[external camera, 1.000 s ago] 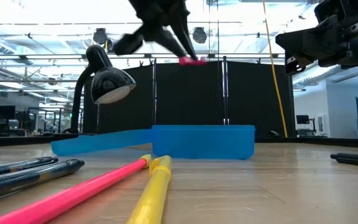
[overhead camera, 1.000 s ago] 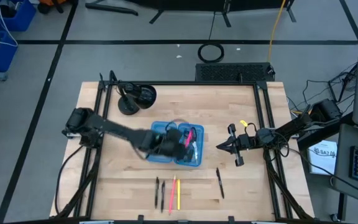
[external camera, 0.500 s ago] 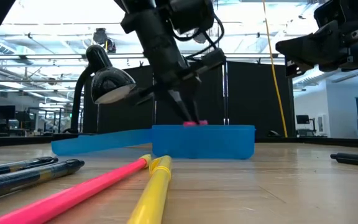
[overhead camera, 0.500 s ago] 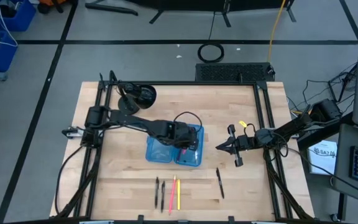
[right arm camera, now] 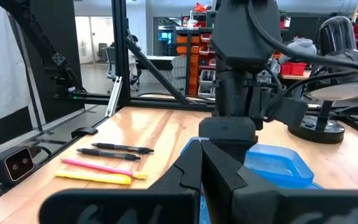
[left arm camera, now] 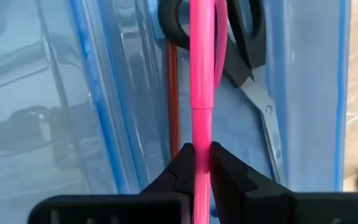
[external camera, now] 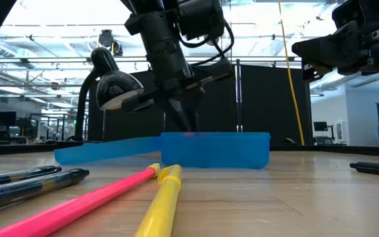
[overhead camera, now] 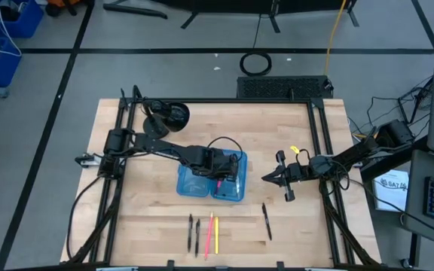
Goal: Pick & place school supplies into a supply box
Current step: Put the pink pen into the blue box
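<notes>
The translucent blue supply box [overhead camera: 194, 183] lies open mid-table, its two halves side by side. My left gripper [overhead camera: 221, 172] reaches down into its right half, shut on a pink pen [left arm camera: 202, 74]. Under that pen lie black-handled scissors [left arm camera: 252, 68] and a brown-red pencil [left arm camera: 172, 93]. On the near side of the table lie two black pens [overhead camera: 194, 232], a pink pen [overhead camera: 209, 233], a yellow pen [overhead camera: 216, 235] and another black pen [overhead camera: 267, 222]. My right gripper [overhead camera: 265, 179] hovers shut, just right of the box. My left gripper pinches the pink pen's barrel [left arm camera: 202, 134], just past a seam in it, between its two fingers [left arm camera: 182, 165]. The fingers come from above, pointing down, and lie across the pen. The pen sits level along the box's right half, above the scissors; whether it rests on them I cannot tell.
A black desk lamp [overhead camera: 166, 118] stands on the far left of the table, behind the box. The near pens lie close to the low camera [external camera: 77, 205]. Bare wood shows between the box and the row of pens, and right of the box under my right gripper.
My left gripper has swung over the box's right half and come down into it, carrying the pink pen from well above the box to below its rim. The gripper stays shut on the pen.
</notes>
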